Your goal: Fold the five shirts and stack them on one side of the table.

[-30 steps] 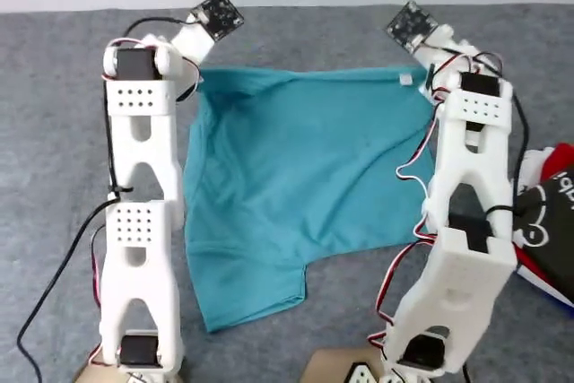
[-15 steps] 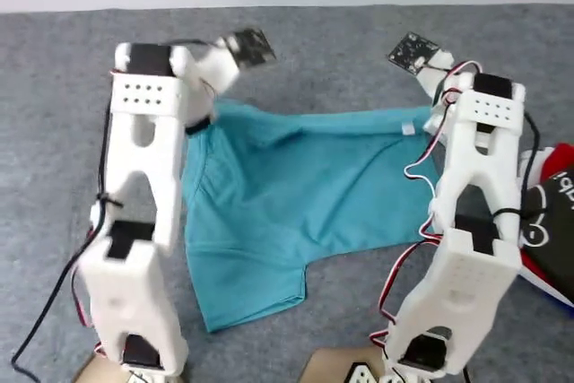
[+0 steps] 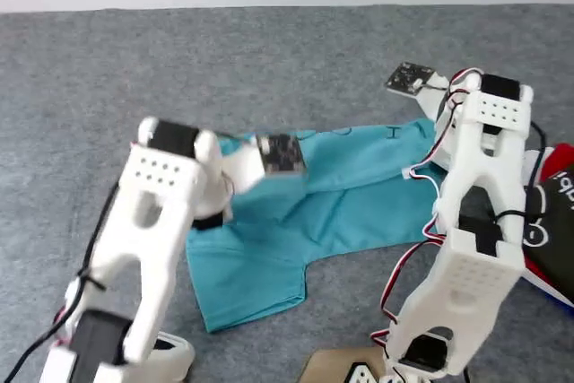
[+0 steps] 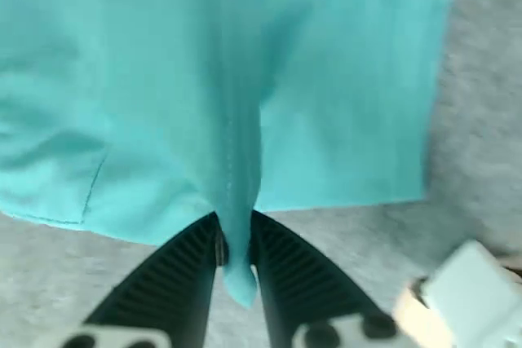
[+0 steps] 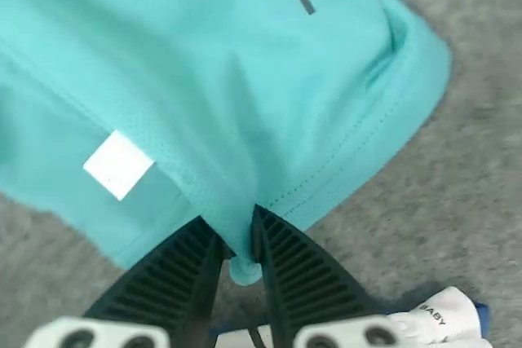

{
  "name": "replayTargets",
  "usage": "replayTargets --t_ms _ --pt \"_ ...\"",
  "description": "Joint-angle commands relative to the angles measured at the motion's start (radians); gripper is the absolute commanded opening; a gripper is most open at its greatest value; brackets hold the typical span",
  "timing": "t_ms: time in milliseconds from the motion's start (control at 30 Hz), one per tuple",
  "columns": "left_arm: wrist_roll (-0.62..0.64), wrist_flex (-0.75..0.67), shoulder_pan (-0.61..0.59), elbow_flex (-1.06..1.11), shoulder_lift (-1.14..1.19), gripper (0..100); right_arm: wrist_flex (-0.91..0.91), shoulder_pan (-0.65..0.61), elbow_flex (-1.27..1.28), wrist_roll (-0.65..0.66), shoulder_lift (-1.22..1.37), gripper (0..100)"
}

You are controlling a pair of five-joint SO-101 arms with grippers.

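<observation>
A teal shirt (image 3: 332, 195) lies on the grey table, its far edge lifted and folded toward the near side. My left gripper (image 4: 235, 252) is shut on a pinched fold of the teal shirt (image 4: 163, 87); in the high view it hangs over the shirt's middle left (image 3: 269, 157). My right gripper (image 5: 236, 252) is shut on the hem of the teal shirt (image 5: 245, 95), next to a white label (image 5: 118, 165), above the shirt's right edge (image 3: 429, 112).
More shirts (image 3: 547, 221), red, white and black, lie heaped at the table's right edge behind the right arm. Grey cloth (image 3: 224, 51) covers the table. A white garment edge (image 5: 436, 315) lies beside my right gripper.
Both grippers have pulled the shirt's far edge toward the near side. The left arm swung down and inward a long way; the right arm drew back slightly. The shirt now lies partly doubled over.
</observation>
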Motion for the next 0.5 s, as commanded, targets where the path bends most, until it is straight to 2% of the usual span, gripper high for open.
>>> replayTargets --t_ms 0,167,467 --pt "-0.005 0.031 0.061 0.156 -0.138 0 0.039 0.025 -0.054 0.052 -0.077 1.0" --pt "0.018 0.031 0.11 0.271 -0.219 0 0.056 0.035 -0.002 0.098 -0.077 1.0" --pt "0.02 0.031 0.118 0.348 -0.221 0 0.065 0.036 0.052 0.103 -0.081 1.0"
